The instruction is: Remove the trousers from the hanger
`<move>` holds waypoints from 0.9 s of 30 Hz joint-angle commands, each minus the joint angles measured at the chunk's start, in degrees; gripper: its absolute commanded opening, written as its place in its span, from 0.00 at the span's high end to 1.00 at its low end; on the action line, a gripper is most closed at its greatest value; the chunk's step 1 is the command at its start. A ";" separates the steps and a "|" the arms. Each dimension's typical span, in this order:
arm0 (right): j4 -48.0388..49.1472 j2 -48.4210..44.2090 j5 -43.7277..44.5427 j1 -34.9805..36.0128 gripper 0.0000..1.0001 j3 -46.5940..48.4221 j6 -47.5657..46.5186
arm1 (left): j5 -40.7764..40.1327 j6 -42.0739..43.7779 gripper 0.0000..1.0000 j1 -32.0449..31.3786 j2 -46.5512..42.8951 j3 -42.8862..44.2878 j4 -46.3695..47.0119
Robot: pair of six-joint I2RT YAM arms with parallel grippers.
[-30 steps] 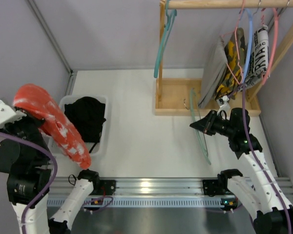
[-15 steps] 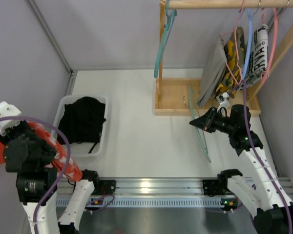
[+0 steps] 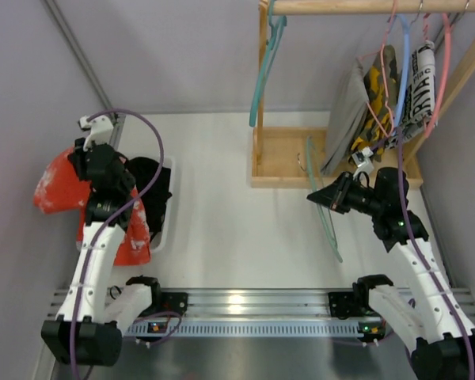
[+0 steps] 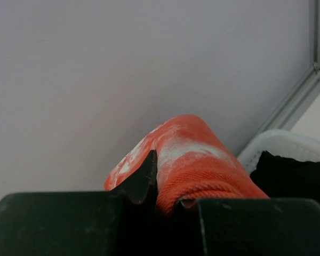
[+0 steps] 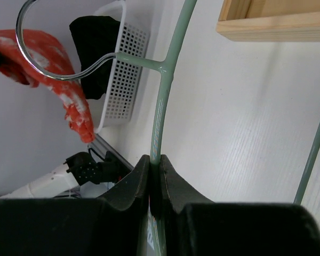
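The orange-red trousers with white blotches [image 3: 63, 186] hang from my left gripper [image 3: 91, 162] beside the white basket [image 3: 160, 229], clear of the hanger. In the left wrist view the jaws are shut on a fold of the trousers [image 4: 194, 160]. My right gripper [image 3: 326, 198] is shut on the bare pale-green hanger [image 3: 326, 222], held above the table right of centre. In the right wrist view the hanger [image 5: 165, 85] runs up from between the jaws, its metal hook [image 5: 37, 69] curling left, and the trousers [image 5: 58, 90] show far left.
The white basket [image 5: 122, 80] holds a black garment [image 3: 146, 190]. A wooden rack [image 3: 281, 150] at the back right carries a teal hanger [image 3: 265, 63] and several hung clothes [image 3: 380, 95]. Grey walls close both sides. A metal rail [image 3: 237, 305] runs along the near edge.
My left arm has swung down with the trousers, from higher at the left to beside the basket. My right gripper has held the hanger nearly still.
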 commanded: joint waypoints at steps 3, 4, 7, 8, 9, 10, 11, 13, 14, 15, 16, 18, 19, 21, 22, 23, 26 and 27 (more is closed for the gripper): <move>2.79 -0.96 -1.80 -0.10 1.00 4.53 0.09 | 2.43 -7.10 1.00 0.20 7.66 -1.97 14.62; 2.35 -0.87 -1.80 -0.19 1.00 4.88 -0.26 | 2.17 -7.46 1.00 0.11 8.80 -2.15 14.54; 1.12 -1.40 -1.98 -0.19 1.00 6.03 -0.70 | 1.47 -7.55 1.00 0.02 10.57 -4.68 13.23; 1.11 -1.57 -1.98 -0.10 1.00 6.29 -0.70 | 1.64 -7.64 1.00 -0.06 10.31 -5.39 11.91; 1.11 -1.66 -2.06 -0.10 1.00 6.38 -0.61 | 2.08 -8.86 1.00 -0.33 9.09 -6.01 9.81; 1.20 -1.84 -2.06 -0.19 1.00 6.47 -0.53 | 5.91 -10.09 1.00 -0.42 8.21 -6.62 3.26; 1.29 -1.84 -2.06 -0.10 1.00 6.55 -0.27 | 8.90 -11.67 1.00 -0.42 7.33 -6.46 -2.55; 1.73 -1.84 -2.33 -0.19 1.00 6.64 -0.09 | 15.58 -15.80 1.00 -0.42 6.35 -6.63 -10.04; 2.08 -1.49 -2.50 -0.19 1.00 6.73 0.26 | 20.84 -16.68 1.00 -0.42 6.53 -7.41 -14.86; 2.34 -1.40 -2.68 -0.10 1.00 6.82 0.44 | 22.54 -17.56 0.96 -0.42 6.88 -8.12 -16.04; 2.43 -1.14 -3.20 -0.10 1.00 6.91 0.44 | 23.17 -18.44 0.94 -0.42 8.19 -9.69 -16.83; 2.70 -0.52 -3.38 -0.19 1.00 7.87 0.62 | 26.77 -20.03 0.93 -0.42 10.03 -10.84 -18.25; 2.52 -0.08 -3.47 -0.10 1.00 8.66 0.53 | 27.47 -20.99 0.91 -0.42 11.87 -11.63 -18.42; 2.43 0.09 -3.56 -0.10 1.00 9.45 0.44 | 31.06 -22.66 0.83 -0.42 13.99 -11.73 -19.65; 2.26 0.10 -3.56 -0.10 1.00 10.24 0.53 | 31.95 -23.89 0.80 -0.42 14.96 -11.12 -20.26; 2.17 0.10 -3.47 -0.19 1.00 10.60 0.62 | 33.79 -24.68 0.77 -0.42 16.88 -10.59 -21.31; 1.73 0.45 -4.26 -0.10 1.00 12.00 2.02 | 41.61 -27.23 0.56 -0.42 19.70 -7.78 -26.15; 1.29 0.53 -4.52 -0.19 1.00 12.53 2.28 | 43.11 -27.68 0.51 -0.42 19.89 -7.08 -27.12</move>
